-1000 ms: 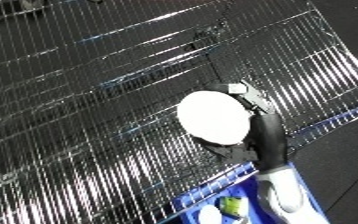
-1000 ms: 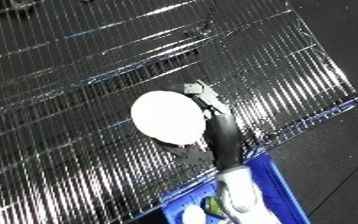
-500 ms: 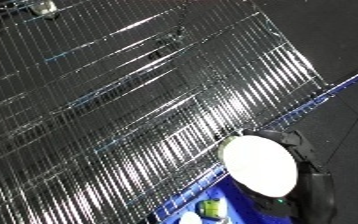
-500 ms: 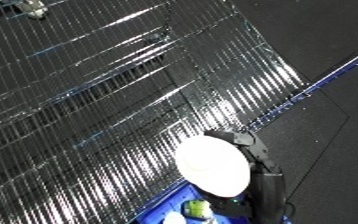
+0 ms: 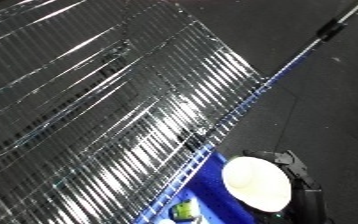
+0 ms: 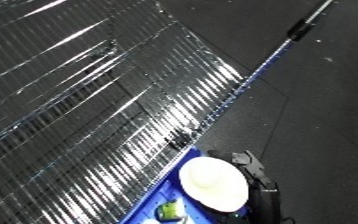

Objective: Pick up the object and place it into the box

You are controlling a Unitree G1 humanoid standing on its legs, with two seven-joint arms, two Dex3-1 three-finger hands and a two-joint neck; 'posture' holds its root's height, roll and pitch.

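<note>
A round white disc-shaped object (image 5: 256,183) is held up by my right hand (image 5: 297,172), whose black fingers curl round its right edge. The disc hangs over the blue bin (image 6: 169,188) at the bottom of the view, just right of the bin's near wall. A small green and yellow item (image 5: 183,210) lies inside the bin. My left hand shows in neither view.
A shiny wire rack shelf (image 5: 95,110) fills the left and middle, its edge running diagonally beside the bin. Dark floor (image 5: 335,100) lies to the right, with a thin pole (image 6: 302,22) at the top right.
The camera has swung right, so the shelf has slid left. The disc, held in my right hand, has come off the shelf area and now sits over the blue bin.
</note>
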